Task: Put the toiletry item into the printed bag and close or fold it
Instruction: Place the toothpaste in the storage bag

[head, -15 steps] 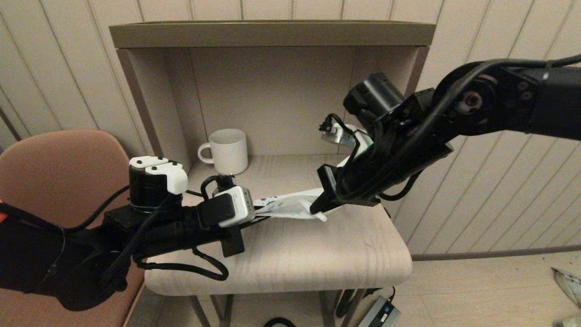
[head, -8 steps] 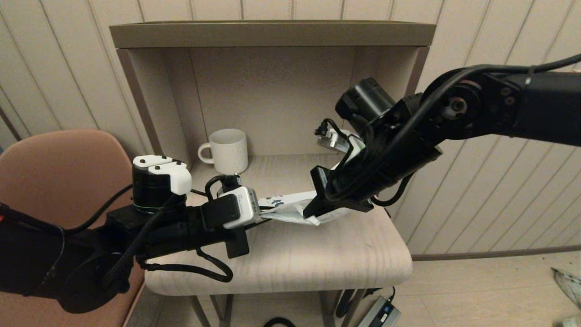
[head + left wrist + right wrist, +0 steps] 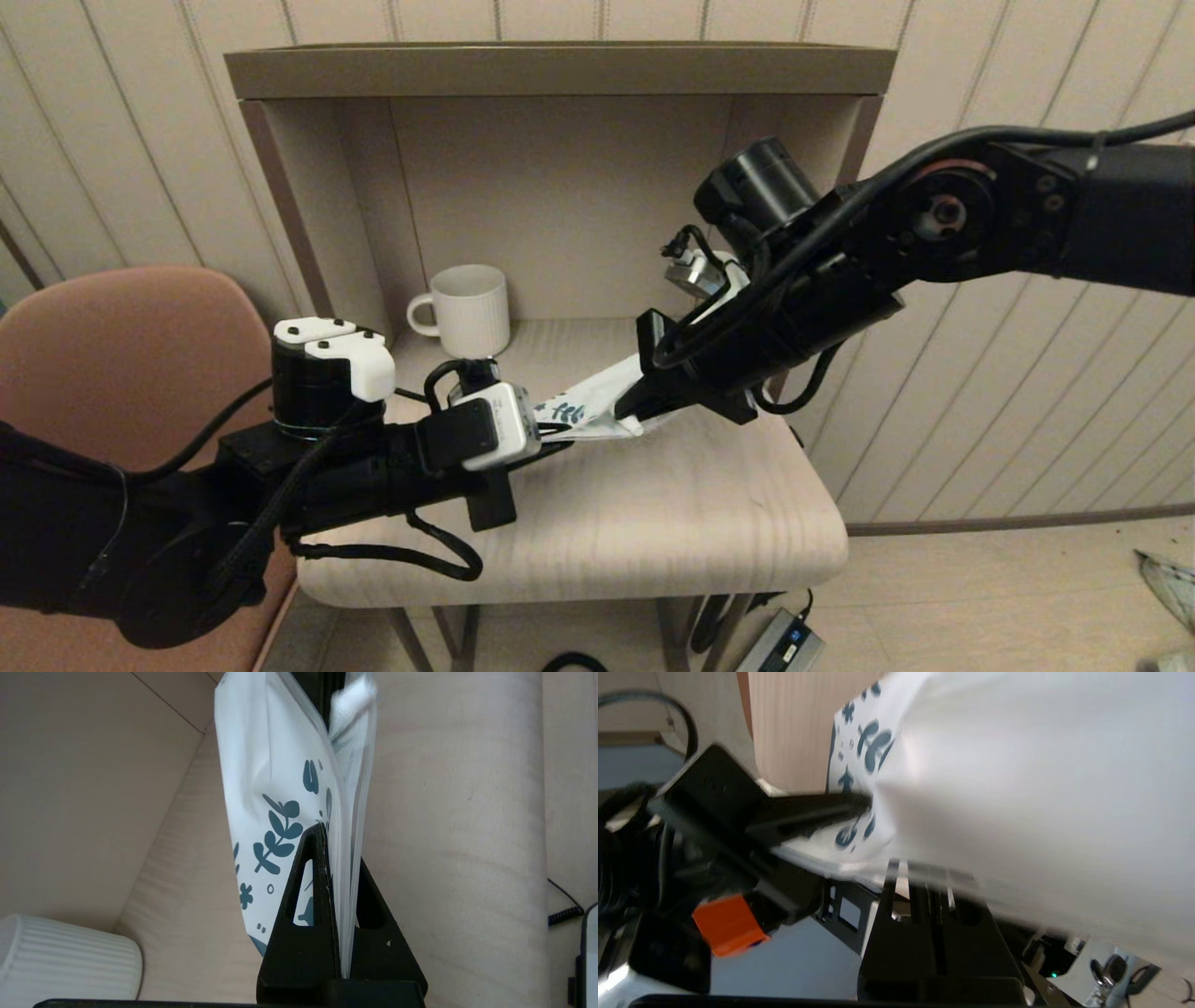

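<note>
The printed bag (image 3: 583,408) hangs above the table between both grippers. My left gripper (image 3: 551,431) is shut on the bag's near edge; the left wrist view shows the bag (image 3: 271,779) pinched between the black fingers of my left gripper (image 3: 338,844). My right gripper (image 3: 633,415) pushes in from the far side, its tips under the bag's raised layer. A small white piece, apparently the toiletry item (image 3: 352,697), shows at those tips between the bag's layers. In the right wrist view the bag (image 3: 1017,788) covers the nearly closed fingers of my right gripper (image 3: 924,879).
A white ribbed mug (image 3: 471,311) stands at the back left of the pale wooden table (image 3: 607,523), also beside the bag in the left wrist view (image 3: 65,956). A shelf hutch (image 3: 560,70) encloses the back. A brown chair (image 3: 121,345) stands left.
My right gripper has moved left toward the left gripper and tilted up, lifting the bag's far end so the bag slopes upward. The left arm has crept slightly right.
</note>
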